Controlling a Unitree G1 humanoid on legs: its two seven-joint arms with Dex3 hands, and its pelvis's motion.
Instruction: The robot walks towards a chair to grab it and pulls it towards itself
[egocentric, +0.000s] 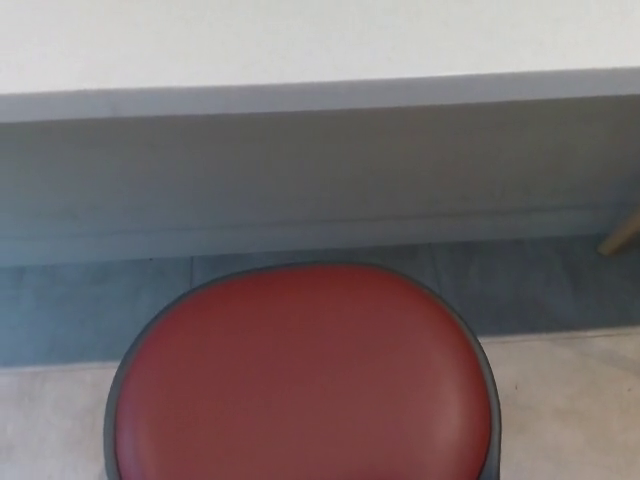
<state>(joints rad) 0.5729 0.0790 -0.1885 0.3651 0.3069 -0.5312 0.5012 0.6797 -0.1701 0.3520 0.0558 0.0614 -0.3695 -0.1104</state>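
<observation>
Item 1, chair (300, 375): a red padded seat with a dark grey rim (111, 420). It sits at 6 o'clock in my view, right under my head and cut off by the lower edge. The seat is an oval, with its long axis running from 9 o'clock to 3 o'clock. No backrest, legs or base can be seen from here.

Item 2, fingers: neither my left hand nor my right hand shows, so I cannot tell whether my fingers are apart, together or clamped on anything. They would have to be below the lower edge, which puts the chair at 12 o'clock from them. The seat is close to the middle of my view, so I judge that neither hand is clearly nearer.

Item 3, floor: pale beige floor (575, 410) at 3 and 9 o'clock of the seat, and a blue-grey strip (60, 310) beyond it at 12 o'clock.

Item 4, table or counter: a white top, grey panel beneath, running across the view, well apart from the chair.

Item 5, wooden leg (622, 236): slanted, at 2 o'clock by the right edge. I cannot tell what it belongs to.
</observation>
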